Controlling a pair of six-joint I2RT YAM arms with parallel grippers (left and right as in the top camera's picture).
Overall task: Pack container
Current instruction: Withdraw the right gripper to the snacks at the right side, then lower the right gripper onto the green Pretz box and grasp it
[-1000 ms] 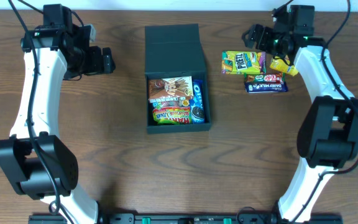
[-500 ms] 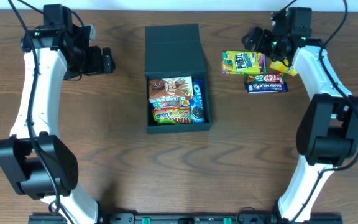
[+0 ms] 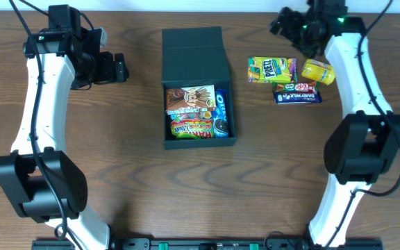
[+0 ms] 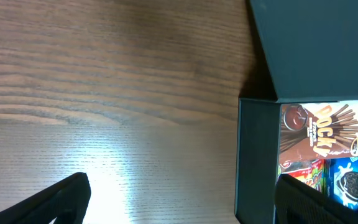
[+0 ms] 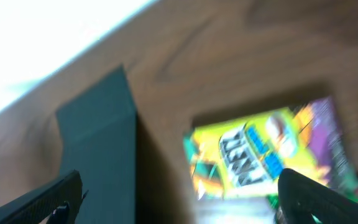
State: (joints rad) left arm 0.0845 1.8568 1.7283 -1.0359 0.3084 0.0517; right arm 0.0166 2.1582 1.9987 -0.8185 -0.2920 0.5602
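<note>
The dark teal-black container stands at table centre with its flap lid lying open toward the back. It holds several snack packets, among them a Pocky box and an Oreo pack. It also shows in the left wrist view and the blurred right wrist view. My left gripper is open and empty, left of the container. My right gripper is open and empty at the back right, above a yellow-green pretzel packet, which shows in the lower right of the right wrist view.
A yellow packet, a red KitKat bar and a dark blue bar lie right of the pretzel packet. The table's far edge runs close behind my right gripper.
My right gripper has lifted and moved back toward the table's far edge, uncovering the yellow packet. The left arm and the container have not moved.
</note>
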